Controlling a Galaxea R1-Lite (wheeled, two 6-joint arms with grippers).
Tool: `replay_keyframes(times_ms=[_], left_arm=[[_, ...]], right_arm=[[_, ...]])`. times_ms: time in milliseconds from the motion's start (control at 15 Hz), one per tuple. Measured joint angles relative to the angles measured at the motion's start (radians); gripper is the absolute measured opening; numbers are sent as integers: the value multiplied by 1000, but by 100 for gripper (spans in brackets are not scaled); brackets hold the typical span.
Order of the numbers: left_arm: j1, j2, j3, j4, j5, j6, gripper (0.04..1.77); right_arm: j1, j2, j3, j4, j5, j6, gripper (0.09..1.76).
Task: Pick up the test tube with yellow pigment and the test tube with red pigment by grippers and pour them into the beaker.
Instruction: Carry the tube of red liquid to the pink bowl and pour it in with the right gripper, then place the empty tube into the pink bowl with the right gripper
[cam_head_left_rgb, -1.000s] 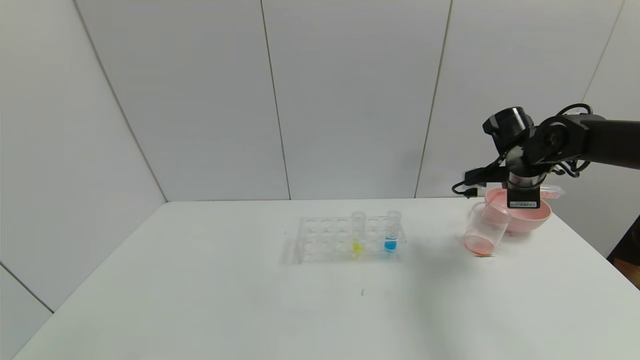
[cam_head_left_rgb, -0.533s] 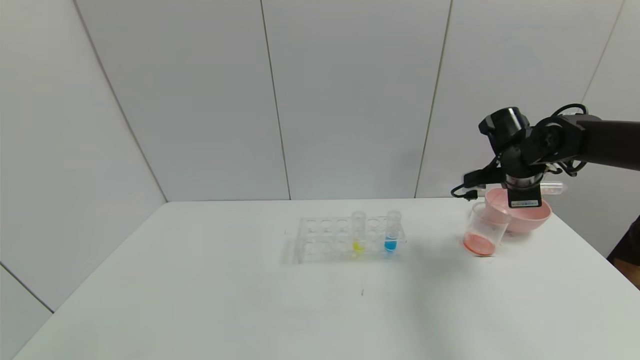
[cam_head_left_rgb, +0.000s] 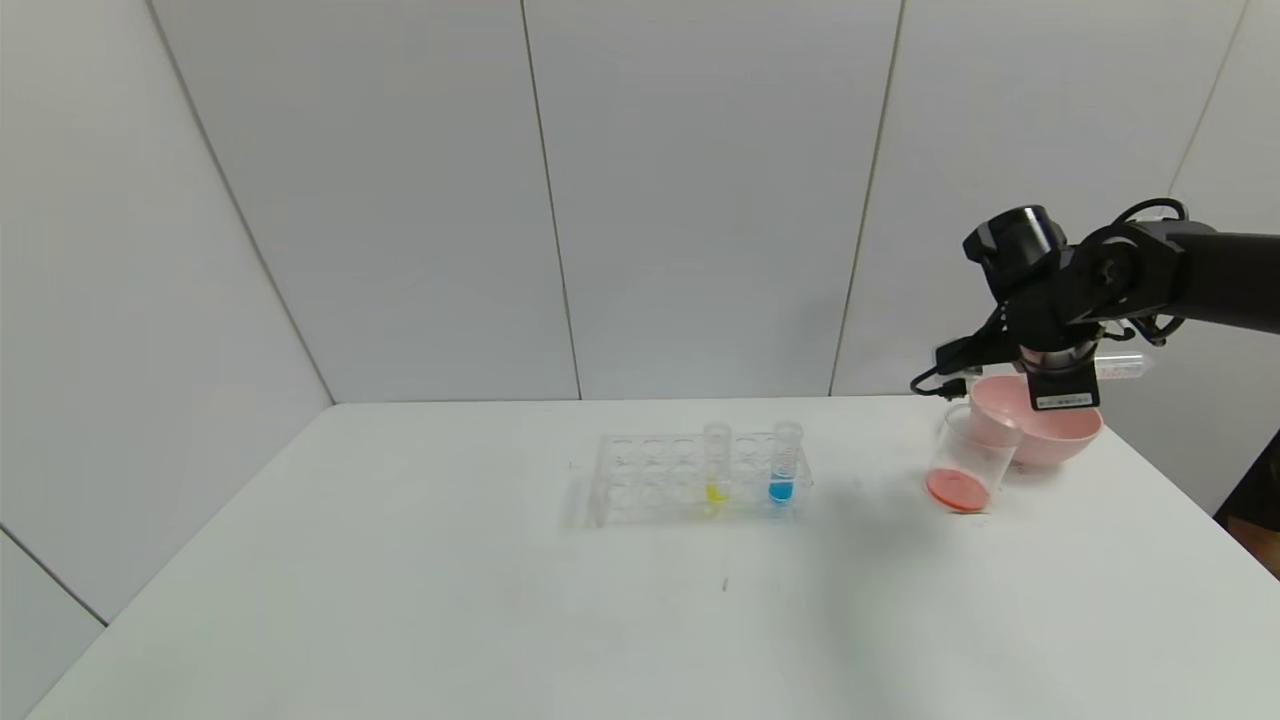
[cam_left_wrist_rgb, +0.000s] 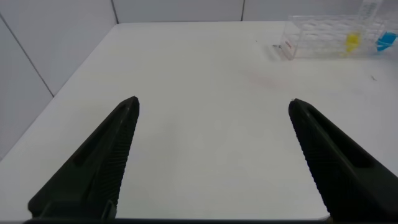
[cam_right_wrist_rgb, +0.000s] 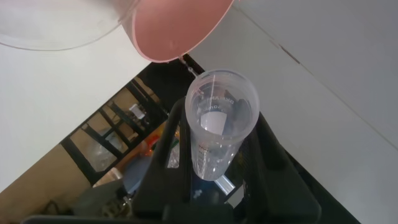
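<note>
Holding an emptied tube, your right gripper (cam_head_left_rgb: 1062, 372) sits clamped on the test tube with red pigment (cam_right_wrist_rgb: 219, 121), up at about 2 o'clock of the table (cam_head_left_rgb: 400, 600), above the pink bowl (cam_head_left_rgb: 1060, 435). In the head view the tube lies roughly level, sticking out to the right of the wrist. Right wrist view looks straight down its mouth: clear walls, no red pool visible, so I judge it poured out.

The beaker (cam_head_left_rgb: 965, 465) stands just beside the bowl at its 8 o'clock, with an orange-red layer in the bottom. Red half looks done to me.

Further out, the clear rack (cam_head_left_rgb: 690, 480) sits mid-table, at roughly 9 o'clock from the beaker and well apart from it. The test tube with yellow pigment (cam_head_left_rgb: 716, 465) stands upright in it, untouched, yellow at the bottom. The blue tube (cam_head_left_rgb: 784, 462) stands to its 3 o'clock, not part of the job.

Your left gripper (cam_left_wrist_rgb: 211, 158) hangs with fingers spread wide and nothing between them, well above table height, facing the bare left side of the table, the rack far ahead of it.

What's left for you: get rid of the empty tube, then grab yellow, carry it over, tip it into the beaker. Call it about halfway.
</note>
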Motion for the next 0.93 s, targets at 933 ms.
replay_keyframes(times_ms=[933], left_arm=[[0,0,0,0,0,0,172]], right_arm=[[60,-17,0,18,-140,-59,52]])
